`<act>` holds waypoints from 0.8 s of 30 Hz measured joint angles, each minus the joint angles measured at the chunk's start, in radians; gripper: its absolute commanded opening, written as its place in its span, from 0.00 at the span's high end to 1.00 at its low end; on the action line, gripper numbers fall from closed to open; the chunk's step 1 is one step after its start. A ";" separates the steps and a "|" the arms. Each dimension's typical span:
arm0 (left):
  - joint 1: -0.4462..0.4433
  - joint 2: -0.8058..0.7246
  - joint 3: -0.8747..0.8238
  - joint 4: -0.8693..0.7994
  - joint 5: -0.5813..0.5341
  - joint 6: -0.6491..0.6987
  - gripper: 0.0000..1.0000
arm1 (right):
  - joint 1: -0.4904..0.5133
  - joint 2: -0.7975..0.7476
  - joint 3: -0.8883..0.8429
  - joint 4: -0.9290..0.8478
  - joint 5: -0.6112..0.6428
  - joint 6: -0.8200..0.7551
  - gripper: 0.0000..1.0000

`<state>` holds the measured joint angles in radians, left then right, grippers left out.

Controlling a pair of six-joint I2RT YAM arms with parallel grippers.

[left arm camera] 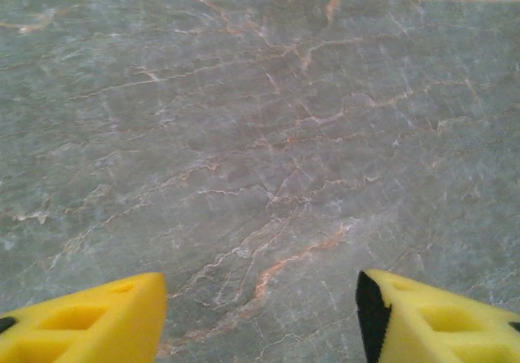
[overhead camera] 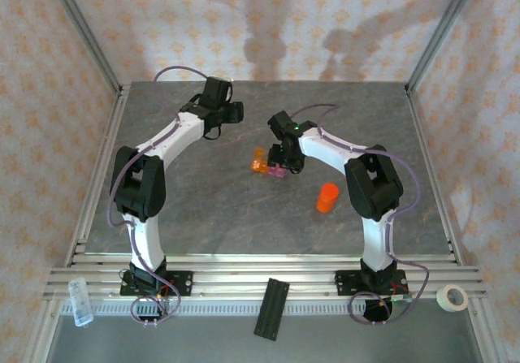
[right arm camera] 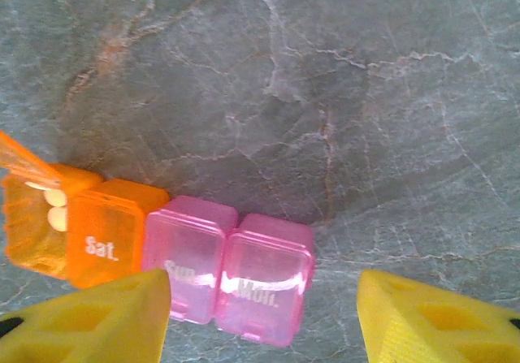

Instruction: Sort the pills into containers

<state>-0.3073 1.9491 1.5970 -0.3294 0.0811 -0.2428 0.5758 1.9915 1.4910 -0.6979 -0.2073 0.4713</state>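
Note:
The containers (overhead camera: pixel 269 166) are a short strip on the table's middle: two orange cells at the left, then pink cells marked Sun and Mon (right arm camera: pixel 264 278). The leftmost orange cell (right arm camera: pixel 32 225) has its lid up, with two pale pills (right arm camera: pixel 55 207) inside. My right gripper (right arm camera: pixel 264 298) hovers over the pink end, open. Its left yellow finger (right arm camera: pixel 97 322) overlaps the Sun cell, and its right finger (right arm camera: pixel 431 322) stands clear of the strip. My left gripper (left arm camera: pixel 260 294) is open over bare marble near the back of the table (overhead camera: pixel 234 113), with nothing between its fingers.
An orange cylindrical bottle (overhead camera: pixel 327 197) stands upright right of the strip, close to the right arm's elbow. On the front rail lie a black bar (overhead camera: pixel 272 308), a tape roll (overhead camera: pixel 452 297) and a clear plastic piece (overhead camera: pixel 80 300). Metal frame posts and walls bound the table.

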 measured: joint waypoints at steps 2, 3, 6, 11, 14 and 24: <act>0.000 0.023 0.015 -0.013 0.022 -0.005 0.52 | -0.008 0.001 -0.010 0.006 0.000 0.000 0.40; 0.000 0.036 0.024 -0.024 0.033 -0.007 0.55 | -0.012 0.002 -0.014 0.010 -0.001 0.000 0.40; -0.003 0.071 0.050 -0.050 0.064 -0.010 0.63 | -0.024 0.007 -0.026 0.020 -0.003 0.000 0.40; -0.021 0.117 0.093 -0.085 0.107 0.006 0.69 | -0.029 0.009 -0.045 0.052 -0.024 0.000 0.41; -0.044 0.151 0.146 -0.118 0.127 0.017 0.71 | -0.029 0.009 -0.051 0.068 -0.037 0.000 0.42; -0.095 0.299 0.335 -0.272 0.148 0.064 0.71 | -0.030 0.009 -0.071 0.111 -0.056 0.005 0.44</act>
<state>-0.4026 2.2482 1.9320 -0.6014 0.2287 -0.1787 0.5461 2.0006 1.4197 -0.5865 -0.2634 0.4759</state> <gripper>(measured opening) 0.286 0.567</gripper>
